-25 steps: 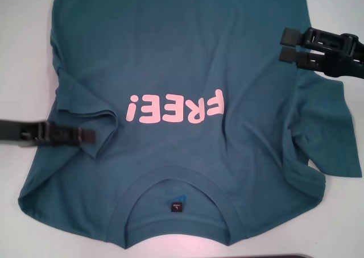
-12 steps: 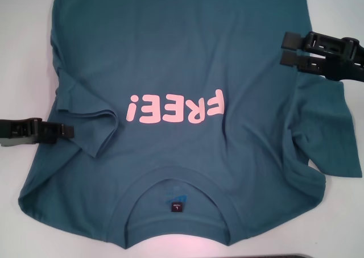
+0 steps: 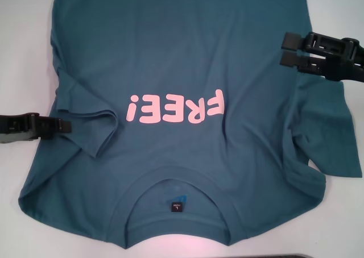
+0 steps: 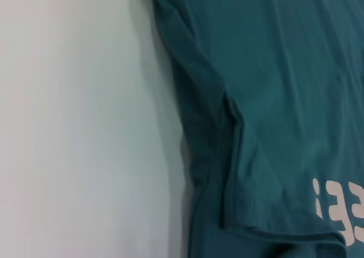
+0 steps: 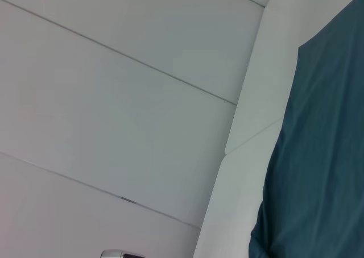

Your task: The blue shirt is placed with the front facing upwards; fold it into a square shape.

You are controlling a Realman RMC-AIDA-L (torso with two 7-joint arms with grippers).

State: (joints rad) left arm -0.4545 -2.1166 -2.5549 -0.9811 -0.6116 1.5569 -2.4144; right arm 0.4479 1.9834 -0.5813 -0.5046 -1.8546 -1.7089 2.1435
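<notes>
There is one blue shirt (image 3: 182, 70), one white table (image 3: 23, 53) and two black grippers. The shirt lies front up on the table, with its collar (image 3: 176, 212) at the near edge and the pink "FREE!" print (image 3: 175, 108) in the middle.

On the left, the left gripper (image 3: 67, 126) sits low at the shirt's left edge, just beside the folded-in left sleeve (image 3: 85, 119). Its tips are partly open and hold nothing that I can see. A second ago it reached farther in over that sleeve; now it has pulled back toward the bare table. The left wrist view shows the sleeve's hem (image 4: 233, 173) lying folded on the shirt body, with bare table beside it.

On the right, the right gripper (image 3: 286, 49) hangs over the shirt's right side, above the right sleeve (image 3: 330, 130). Its two fingers (image 3: 291, 40) are wide apart, with nothing between them. It has stayed in the same spot.

The right sleeve still spreads out flat on the table. There is bare table on both sides of the shirt.
</notes>
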